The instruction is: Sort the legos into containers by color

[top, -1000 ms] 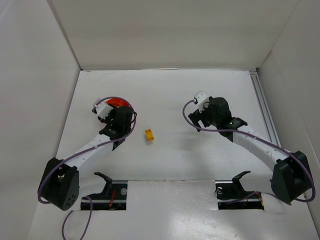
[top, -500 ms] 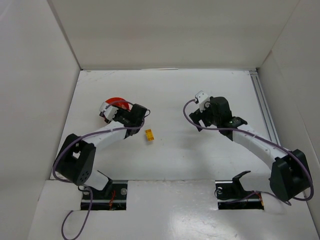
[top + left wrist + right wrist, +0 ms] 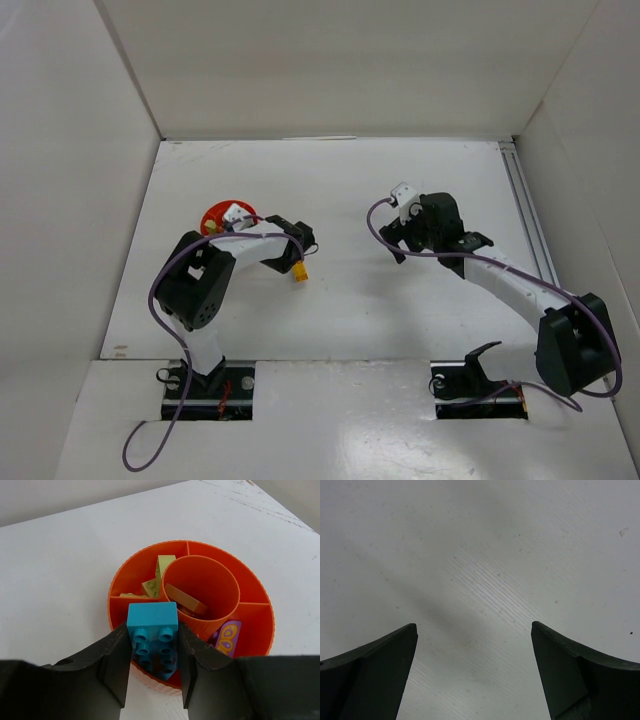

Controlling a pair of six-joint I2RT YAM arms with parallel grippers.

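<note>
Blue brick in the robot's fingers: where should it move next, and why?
Probably release the teal brick, pinched in the left fingers, into the near-left section of the bowl. It hangs over that section now, and lime bricks, a brown brick and a purple piece already occupy other sections.

Teal brick (image 3: 152, 622) was gripped between the fingers of left claw (image 3: 152, 645), studs facing the wrist camera, at the near rim of round orange bowl (image 3: 240, 580). The bowl was split into a centre cup and ring compartments. Lime green bricks (image 3: 165, 565) were seen in the left ring section, brown brick (image 3: 185, 599) tilted in the cup, purple piece (image 3: 227, 637) in the near-right section. Yellow-orange brick (image 3: 299, 271) was left on counter (image 3: 400, 320), apart from the bowl.
</note>
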